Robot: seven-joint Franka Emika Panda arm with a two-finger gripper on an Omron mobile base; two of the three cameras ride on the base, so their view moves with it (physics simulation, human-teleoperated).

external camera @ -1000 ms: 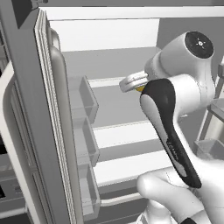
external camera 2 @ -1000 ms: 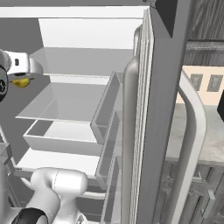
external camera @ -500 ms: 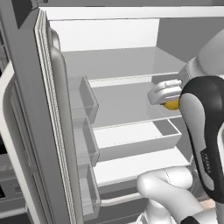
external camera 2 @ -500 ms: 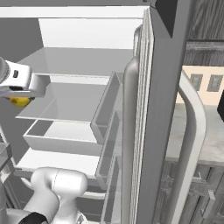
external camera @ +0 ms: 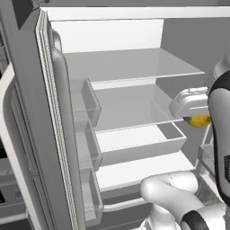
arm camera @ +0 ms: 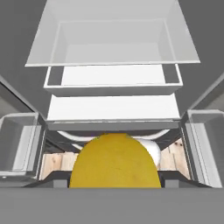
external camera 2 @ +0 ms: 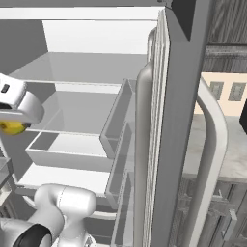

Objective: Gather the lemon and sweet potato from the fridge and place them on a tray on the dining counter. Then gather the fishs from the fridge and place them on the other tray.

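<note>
The lemon (external camera: 200, 121) (external camera 2: 11, 127) is bright yellow and round, and my gripper (external camera: 196, 117) (external camera 2: 13, 124) is shut on it. It hangs in front of the open fridge (external camera: 130, 67) (external camera 2: 91, 67), at about the height of the middle shelf, off the shelves. In the hand view the lemon (arm camera: 113, 162) bulges up between the jaws of the gripper (arm camera: 113, 177) and hides most of the fingers. The sweet potato, the fish and the trays are out of view.
The fridge's left door (external camera: 49, 117) and right door (external camera 2: 161, 120) stand wide open, with bins on their insides. A white open drawer (external camera: 143, 143) (external camera 2: 67, 149) juts out under the glass shelves. Wooden floor (arm camera: 54, 162) lies below the hand. A pale counter top (external camera 2: 234, 144) lies beyond the right door.
The hand has drawn back from the fridge and sunk from upper-shelf height to about middle-shelf height, with the lemon still in its grip. Doors and shelves are unchanged.
</note>
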